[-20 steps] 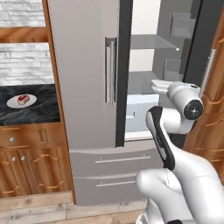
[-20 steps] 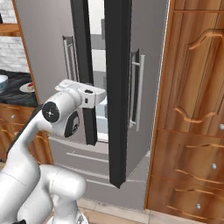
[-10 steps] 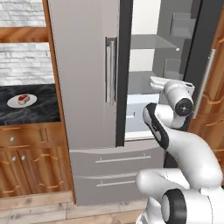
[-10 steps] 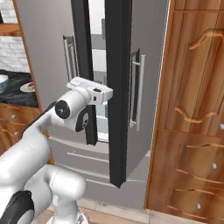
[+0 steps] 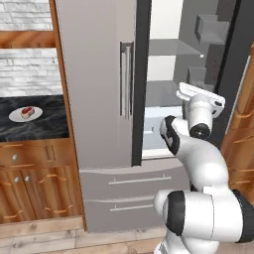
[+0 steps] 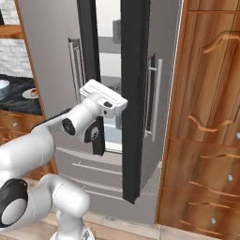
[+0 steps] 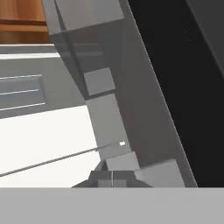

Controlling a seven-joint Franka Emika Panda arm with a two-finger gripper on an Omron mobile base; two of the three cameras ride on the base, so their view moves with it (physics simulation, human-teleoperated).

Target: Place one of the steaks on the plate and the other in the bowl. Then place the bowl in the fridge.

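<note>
Fridge (image 5: 99,99) right door open, white shelves showing. Gripper (image 7: 112,177) closed, empty, inside fridge opening near door bins. Plate (image 5: 26,113) with one steak (image 5: 29,112) on counter (image 5: 34,130) left of fridge: that step looks done. Bowl's place inside fridge cannot be confirmed.

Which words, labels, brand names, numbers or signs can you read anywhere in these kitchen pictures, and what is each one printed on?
None: no readable text stands anywhere in these pictures.
The fridge has plain grey doors, no brand mark.
The plate with a steak on the counter is unmarked.
The wooden cabinets bear only carved shapes.
</note>
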